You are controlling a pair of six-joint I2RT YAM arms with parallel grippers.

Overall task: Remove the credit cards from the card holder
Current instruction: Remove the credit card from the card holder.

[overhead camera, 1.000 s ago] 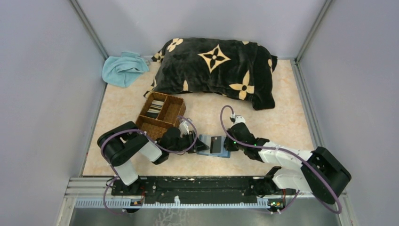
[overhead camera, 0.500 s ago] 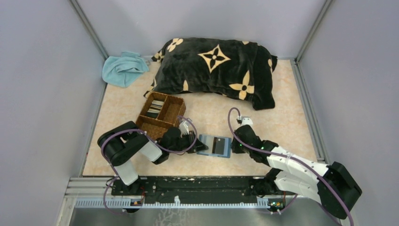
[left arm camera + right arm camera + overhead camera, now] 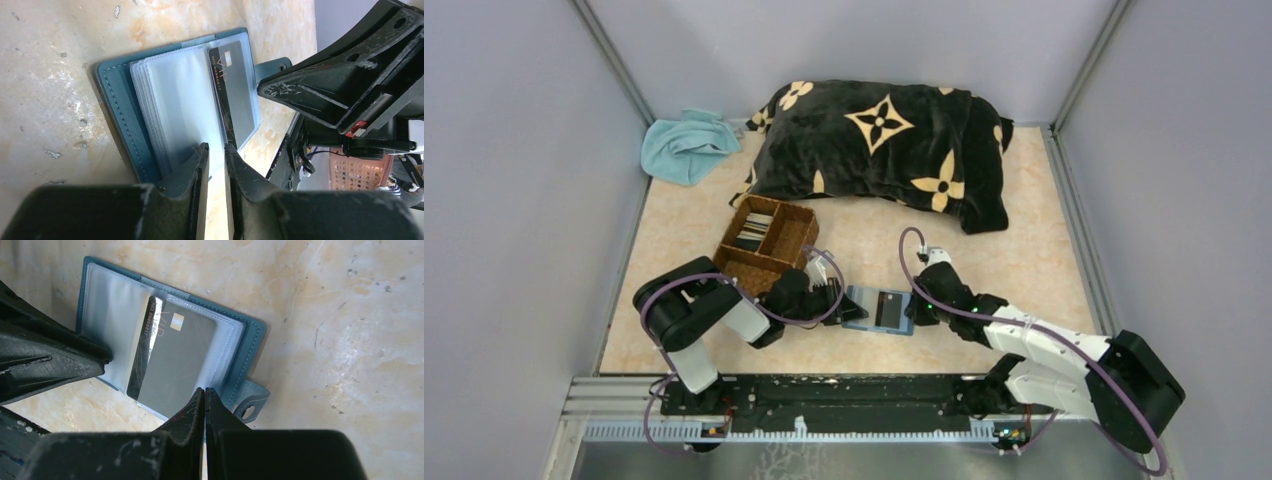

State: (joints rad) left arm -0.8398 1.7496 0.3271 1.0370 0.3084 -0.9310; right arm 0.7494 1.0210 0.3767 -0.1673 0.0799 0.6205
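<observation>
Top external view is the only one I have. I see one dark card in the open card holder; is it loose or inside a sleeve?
Observer: Inside: the dark card lies under a clear sleeve.
Operator: Does the right gripper hold something?
Observer: No. The right gripper is shut on nothing, tips at the card holder's edge beside the clasp tab.
Operator: And the left?
Observer: The left gripper has its fingers slightly apart at the sleeves' near edge.

Just beyond the left gripper (image 3: 855, 312) sits a brown woven tray (image 3: 764, 243); farther back lie a black flower-patterned pillow (image 3: 879, 150) and a crumpled teal cloth (image 3: 686, 147) on the marbled beige table (image 3: 1034, 230).
</observation>
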